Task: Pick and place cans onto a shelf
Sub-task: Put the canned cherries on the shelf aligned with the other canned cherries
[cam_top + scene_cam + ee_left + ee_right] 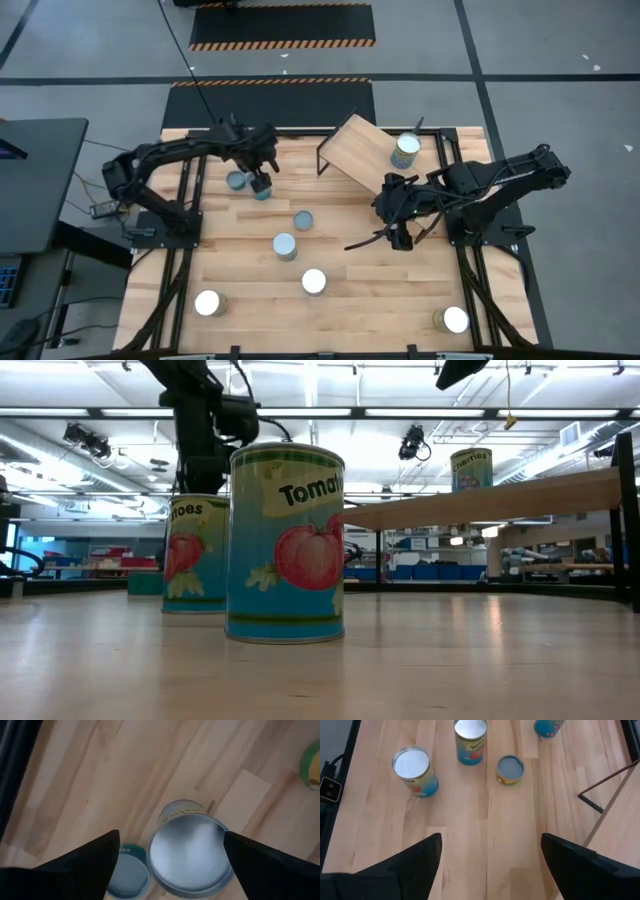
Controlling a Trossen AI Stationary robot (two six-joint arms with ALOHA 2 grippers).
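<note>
Jaws spread wide on the left gripper (170, 857), which hangs straight above a small tin with a shiny silver round top (189, 854), its two dark fingers standing well clear on either side and gripping nothing. From above, that gripper (260, 178) sits at the far left part of the light plank desk (350, 300), with a second bluish-topped tin (236, 180) just beside the one it is over. To my eye this is the reach-and-grasp step: the next move calls for dropping the fingers down around the tin's sides and closing evenly, while keeping clear of the neighbouring tin so it isn't knocked.

Over on the right, the right gripper (398, 218) waits near the light-wood shelf board on its thin black frame (360, 150), its jaws also wide apart and empty in the wrist view. One can with a pale top (405, 150) already stands on the shelf. More cans are scattered across the desk: a bluish-topped one (303, 220), a silver-topped one (285, 246), and white-topped ones (314, 282) nearer the front edge.
</note>
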